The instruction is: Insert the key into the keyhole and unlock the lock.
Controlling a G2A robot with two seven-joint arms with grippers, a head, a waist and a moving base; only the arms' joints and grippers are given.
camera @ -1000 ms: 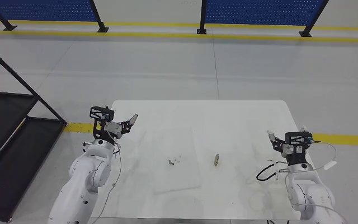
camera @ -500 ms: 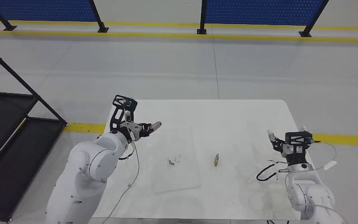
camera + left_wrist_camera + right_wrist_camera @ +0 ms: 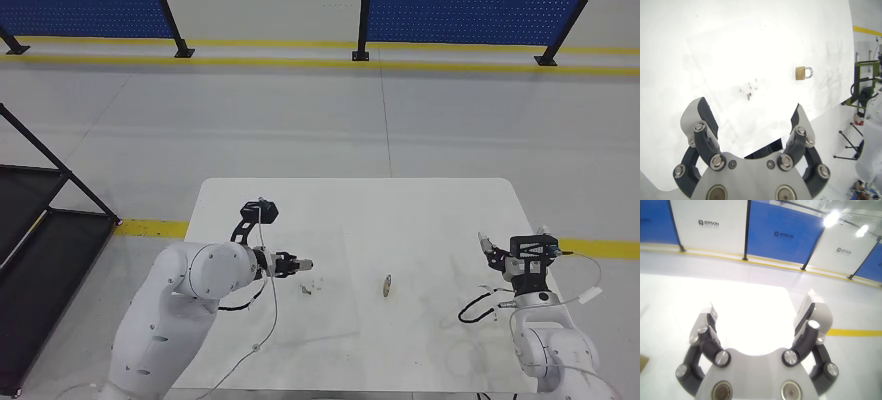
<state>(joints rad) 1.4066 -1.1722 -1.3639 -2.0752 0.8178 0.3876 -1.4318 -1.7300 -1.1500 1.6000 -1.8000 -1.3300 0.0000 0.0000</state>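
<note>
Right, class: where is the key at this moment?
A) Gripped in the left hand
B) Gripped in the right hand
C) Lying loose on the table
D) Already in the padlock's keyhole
C: the key lies loose on the table, just ahead of the open, empty left hand and apart from the padlock.

The left gripper [image 3: 300,265] is seen open, extended left of centre. The right gripper [image 3: 514,240] is seen open at right.

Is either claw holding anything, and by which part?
Nothing is held. The left claw and right claw are open and empty; the key lies on the table.
</note>
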